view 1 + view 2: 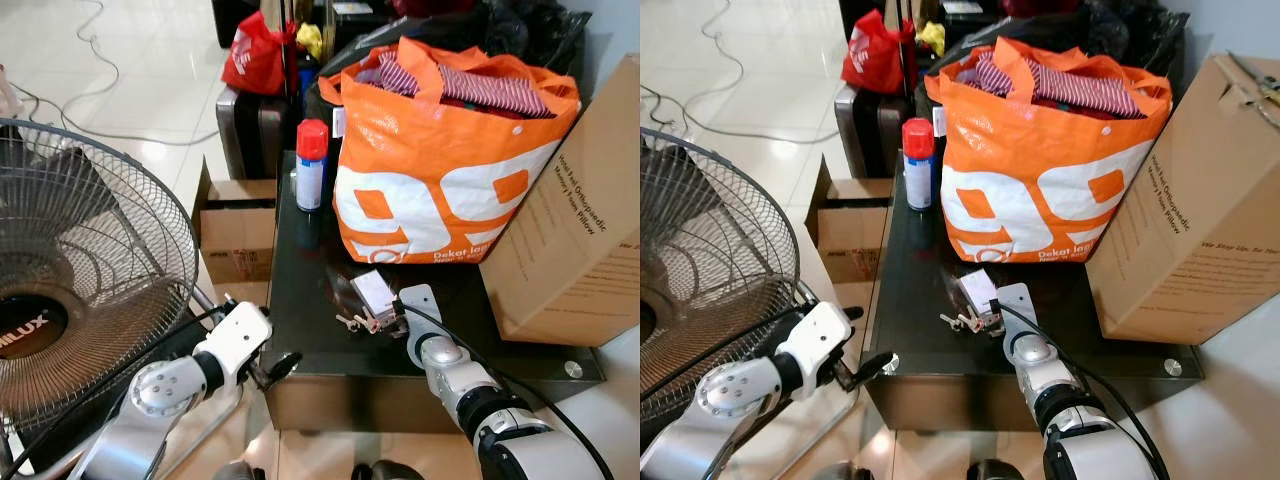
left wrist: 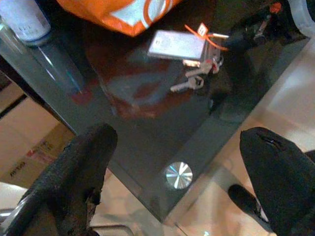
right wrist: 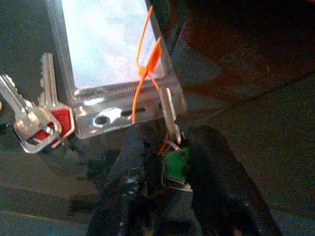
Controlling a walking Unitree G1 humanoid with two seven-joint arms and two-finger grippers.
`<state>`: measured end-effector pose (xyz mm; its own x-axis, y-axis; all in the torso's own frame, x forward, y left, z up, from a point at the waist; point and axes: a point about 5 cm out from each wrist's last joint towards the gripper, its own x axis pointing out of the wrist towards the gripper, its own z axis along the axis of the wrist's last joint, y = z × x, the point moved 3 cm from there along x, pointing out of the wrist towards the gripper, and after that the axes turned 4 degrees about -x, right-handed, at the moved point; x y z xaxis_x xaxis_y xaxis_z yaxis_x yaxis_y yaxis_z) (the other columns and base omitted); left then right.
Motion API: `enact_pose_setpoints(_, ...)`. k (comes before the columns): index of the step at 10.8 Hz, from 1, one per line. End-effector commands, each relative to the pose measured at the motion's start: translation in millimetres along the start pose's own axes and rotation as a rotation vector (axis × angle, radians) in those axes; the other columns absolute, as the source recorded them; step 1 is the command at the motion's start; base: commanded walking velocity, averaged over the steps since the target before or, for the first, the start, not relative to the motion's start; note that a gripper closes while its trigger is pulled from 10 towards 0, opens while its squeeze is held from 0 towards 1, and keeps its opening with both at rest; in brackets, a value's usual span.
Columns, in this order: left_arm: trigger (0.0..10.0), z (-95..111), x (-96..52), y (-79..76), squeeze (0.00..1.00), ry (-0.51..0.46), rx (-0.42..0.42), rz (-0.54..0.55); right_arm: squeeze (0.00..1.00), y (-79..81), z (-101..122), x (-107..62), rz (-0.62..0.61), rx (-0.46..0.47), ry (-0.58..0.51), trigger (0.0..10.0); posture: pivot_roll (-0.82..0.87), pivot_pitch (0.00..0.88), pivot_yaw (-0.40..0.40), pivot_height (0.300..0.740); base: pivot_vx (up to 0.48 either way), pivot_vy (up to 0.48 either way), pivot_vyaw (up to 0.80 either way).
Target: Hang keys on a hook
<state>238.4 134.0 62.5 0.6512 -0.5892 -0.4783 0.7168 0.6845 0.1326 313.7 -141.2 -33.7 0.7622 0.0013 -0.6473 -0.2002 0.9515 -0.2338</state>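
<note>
— Right gripper [image 3: 170, 162]?
— Arm reaching forward over the surface [image 1: 310, 320], wrist low; fingers [image 3: 133, 191] pinched together on the keys [image 3: 173, 147].
— Left gripper [image 2: 177, 187]?
— Arm bent at the surface's near corner — fingers spread wide, holding nothing.

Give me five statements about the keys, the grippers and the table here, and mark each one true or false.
1. The right gripper is closed on the keys at their ring end. True.
2. The left gripper holds the spray can. False: it is open, off the dark glass table near a corner.
3. The keys hang on a hook. False: they lie on the table.
4. An orange tie runs through the clear tag. True.
5. The orange bag sits on the floor. False: it stands on the table.
</note>
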Motion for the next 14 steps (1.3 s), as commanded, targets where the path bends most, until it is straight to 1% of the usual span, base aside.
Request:
enact_pose_setpoints(1,10.0,2,-2.6,-1.4,0.0,-0.001,0.004,-0.006,0.0,-2.2,1,0.5,-0.009,0.007,0.005,0.0,0.04,0.135,-0.032,0.74,0.0,0.0,0.0)
enact_pose_setpoints(3,10.0,2,-2.8,-2.7,0.0,0.003,0.006,-0.01,0.0,-1.9,0,0.6,-0.007,0.003,0.008,0.0,0.05,0.132,-0.035,0.74,0.0,0.0,0.0)
enact_pose_setpoints(5,10.0,2,-2.9,-4.4,0.0,0.003,0.004,-0.008,0.0,-1.6,-3,0.5,-0.002,-0.022,0.02,0.0,0.05,0.124,-0.045,0.74,0.0,0.0,0.0)
enact_pose_setpoints(7,10.0,2,-1.9,-4.0,0.0,0.003,0.002,0.0,0.0,-1.5,-1,0.7,0.001,-0.033,0.015,0.0,0.04,0.109,-0.053,0.74,0.0,0.0,0.0)
enact_pose_setpoints(9,10.0,5,1.6,-0.3,0.0,-0.013,0.003,0.022,0.0,-6.7,3,0.9,-0.003,-0.021,-0.007,0.0,0.04,0.09,-0.059,0.74,0.0,0.0,0.0)
enact_pose_setpoints(11,10.0,9,3.8,3.6,0.0,-0.041,-0.003,0.05,0.0,-24.1,11,-2.8,0.021,0.05,-0.104,0.0,0.02,0.045,-0.056,0.74,0.0,0.0,0.0)
enact_pose_setpoints(12,10.0,11,5.6,5.4,0.0,-0.055,-0.006,0.062,0.0,-30.6,9,-8.1,0.039,0.073,-0.142,0.0,0.0,0.008,-0.046,0.74,0.0,0.0,0.0)
enact_pose_setpoints(13,10.0,13,7.4,6.5,0.0,-0.065,-0.008,0.067,0.0,-31.8,10,-12.2,0.054,0.086,-0.172,0.0,0.0,0.0,-0.043,0.74,0.0,0.0,0.0)
enact_pose_setpoints(14,10.0,19,9.6,8.8,0.0,-0.088,-0.007,0.079,0.0,-33.6,16,-20.6,0.069,0.095,-0.226,0.0,-0.01,0.0,-0.039,0.74,0.0,0.0,0.0)
